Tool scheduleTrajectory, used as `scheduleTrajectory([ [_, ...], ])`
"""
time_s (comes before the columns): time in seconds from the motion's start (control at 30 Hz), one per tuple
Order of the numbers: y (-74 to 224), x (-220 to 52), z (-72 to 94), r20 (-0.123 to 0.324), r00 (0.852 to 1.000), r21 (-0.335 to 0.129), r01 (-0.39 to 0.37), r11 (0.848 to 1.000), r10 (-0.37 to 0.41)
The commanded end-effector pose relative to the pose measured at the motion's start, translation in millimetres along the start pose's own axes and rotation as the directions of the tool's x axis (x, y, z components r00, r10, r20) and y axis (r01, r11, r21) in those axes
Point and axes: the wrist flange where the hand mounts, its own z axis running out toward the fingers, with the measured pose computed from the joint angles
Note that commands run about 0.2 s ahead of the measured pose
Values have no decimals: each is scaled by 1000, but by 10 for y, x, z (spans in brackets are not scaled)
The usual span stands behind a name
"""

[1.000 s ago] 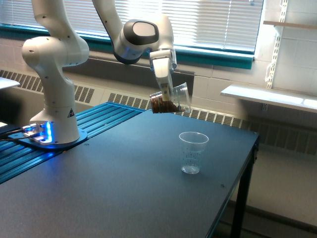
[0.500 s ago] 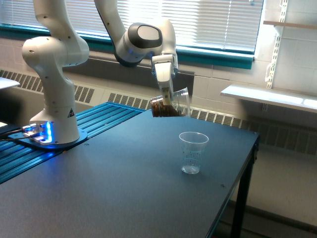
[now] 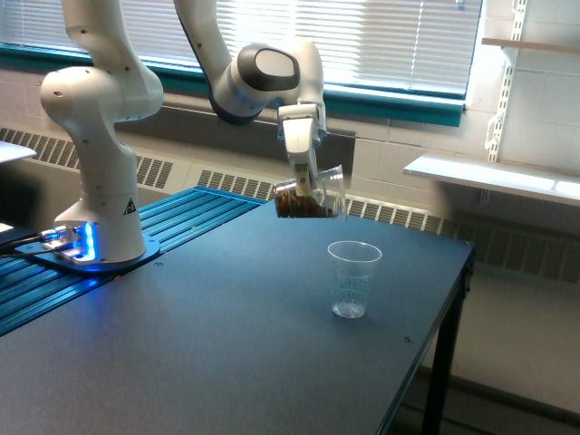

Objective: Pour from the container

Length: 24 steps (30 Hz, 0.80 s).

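Note:
The container (image 3: 311, 196) is a wide clear cup with brown material in its bottom. It hangs tilted in the air, its mouth turned toward the exterior view's right. My gripper (image 3: 305, 184) is shut on it from the side. Below it and to the right, a narrower clear cup (image 3: 352, 278) with printed marks stands upright on the dark table (image 3: 227, 344); it looks empty. The container's mouth is up and left of that cup's rim, and nothing is falling from it.
The arm's white base (image 3: 95, 181) stands at the table's left on blue ribbed panels (image 3: 195, 213). The table's right edge (image 3: 453, 308) drops off beside the marked cup. A white shelf (image 3: 494, 177) and a radiator line the back wall.
The gripper has turned a little and kept about the same height. The container has swung with it, tipping a little further. The marked cup has stayed put.

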Motion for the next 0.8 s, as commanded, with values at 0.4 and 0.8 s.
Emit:
scheduleTrajectory([
  [0.4,-179,-7,-39,-18,999,-29,31,999,-31],
  [0.8,-205,-63,9,-13,999,-57,42,997,-43],
])
